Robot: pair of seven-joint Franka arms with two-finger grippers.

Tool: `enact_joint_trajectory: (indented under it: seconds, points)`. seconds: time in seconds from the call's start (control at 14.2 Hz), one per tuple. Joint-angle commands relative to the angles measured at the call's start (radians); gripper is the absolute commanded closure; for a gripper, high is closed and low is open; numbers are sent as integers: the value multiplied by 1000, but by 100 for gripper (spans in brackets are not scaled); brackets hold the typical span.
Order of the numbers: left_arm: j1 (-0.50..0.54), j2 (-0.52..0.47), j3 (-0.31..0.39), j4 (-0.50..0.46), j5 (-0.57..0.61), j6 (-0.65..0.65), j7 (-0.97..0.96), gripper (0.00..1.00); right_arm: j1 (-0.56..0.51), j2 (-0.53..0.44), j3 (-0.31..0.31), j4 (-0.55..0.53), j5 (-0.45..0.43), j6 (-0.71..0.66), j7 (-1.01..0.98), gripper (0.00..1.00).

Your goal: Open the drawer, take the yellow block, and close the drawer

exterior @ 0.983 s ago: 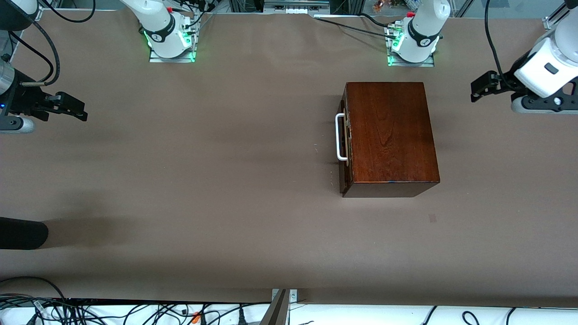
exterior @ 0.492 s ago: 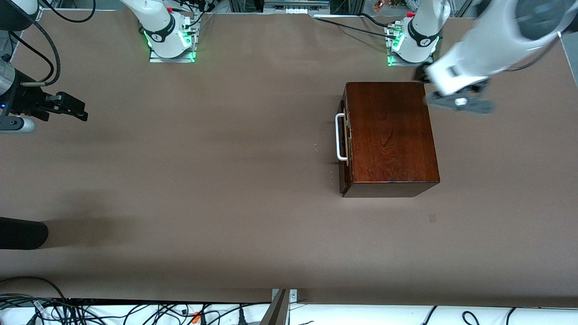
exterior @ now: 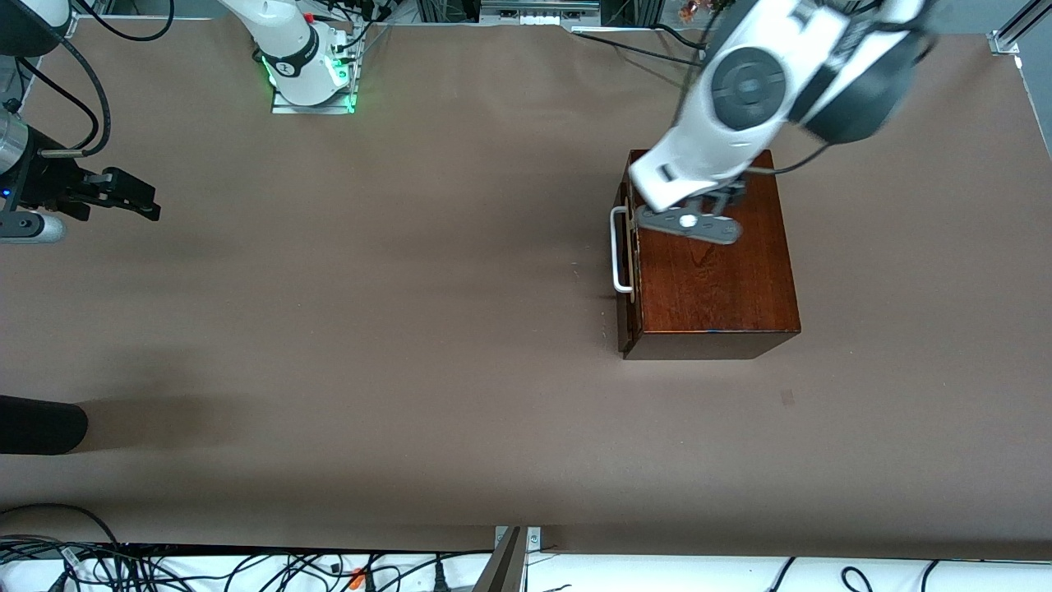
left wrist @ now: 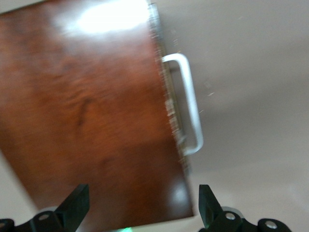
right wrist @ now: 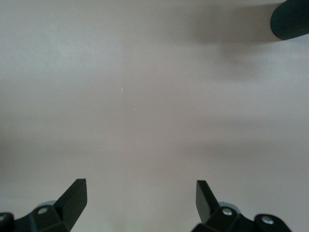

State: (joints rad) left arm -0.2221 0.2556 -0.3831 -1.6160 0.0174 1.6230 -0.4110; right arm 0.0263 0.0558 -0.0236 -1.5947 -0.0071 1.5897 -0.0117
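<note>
The left end effector (left wrist: 141, 205) is hovering wide open over the box (exterior: 711, 247) with its drawer (exterior: 626, 247) shut, while the right end effector (exterior: 123, 196), also wide open, is waiting over the bench (exterior: 370, 329).

The box (exterior: 711, 251) sits toward the left arm's end of the table (exterior: 370, 329), its handle (exterior: 618, 251) facing the right arm's end.

So the count: one glossy mahogany box (exterior: 711, 255) on the one brown table (exterior: 370, 329), with one drawer (exterior: 626, 247) in it and one white handle (exterior: 618, 251) on that. Two arms, so two grippers, the left gripper (left wrist: 143, 205) and the right gripper (right wrist: 141, 199), two black fingers each. One black rounded object (exterior: 37, 424) sits at the table's edge at the right arm's end.
</note>
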Motion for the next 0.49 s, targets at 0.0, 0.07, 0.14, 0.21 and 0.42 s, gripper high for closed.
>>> enact_joint_trajectory:
  seconds: [0.0,0.07,0.14,0.21,0.42]
  points:
    - [-55,91,1,74,68,32,-112,0,-11,-17,8,-18,4,7,-14,0]
    - [-89,114,1,80,119,32,-139,0,-11,-17,8,-18,4,7,-14,0]
    - [-120,135,1,85,157,34,-167,0,-11,-17,8,-18,4,7,-14,0]
    - [-141,154,1,85,182,37,-198,0,-11,-17,8,-18,4,7,-14,0]
    - [-168,186,3,76,220,129,-287,0,-9,-17,8,-18,4,7,-14,0]
